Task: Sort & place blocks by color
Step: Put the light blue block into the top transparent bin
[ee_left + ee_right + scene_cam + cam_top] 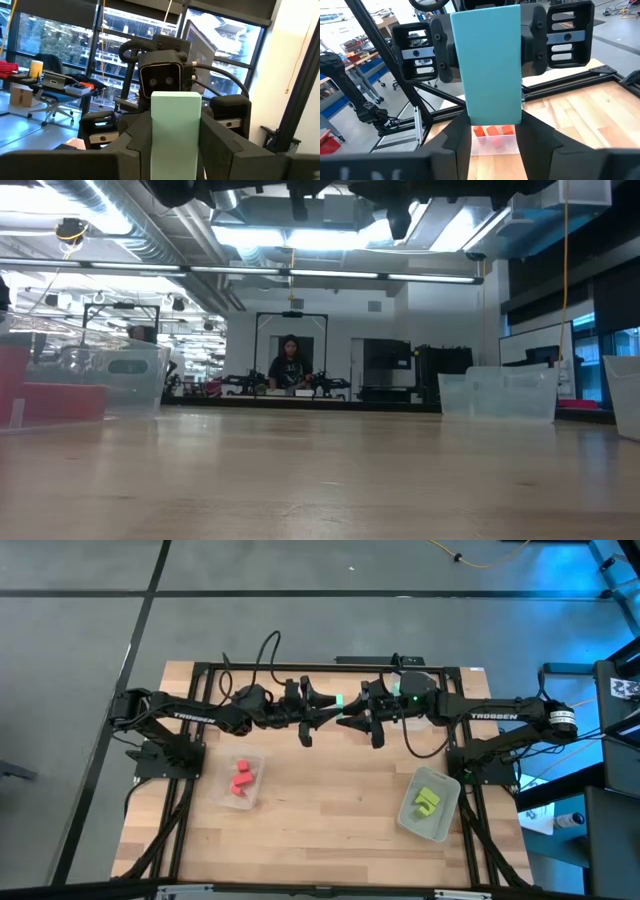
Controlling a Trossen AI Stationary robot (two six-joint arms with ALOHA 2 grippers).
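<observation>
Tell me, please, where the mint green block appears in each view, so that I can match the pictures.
High view: mint green block is a small spot between both grippers, above the table's far middle.
Low view: not in it.
Left wrist view: block fills the centre, between the left gripper's fingers.
Right wrist view: block fills the centre.
Shared landmark: tray with red blocks.

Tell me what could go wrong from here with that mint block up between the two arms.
1. The left gripper holds the mint block in mid-air, where the right gripper meets it. A release before the other grip is firm could drop it onto the table, outside either tray.
2. The grippers sit very close and could bump, twisting the block.
</observation>
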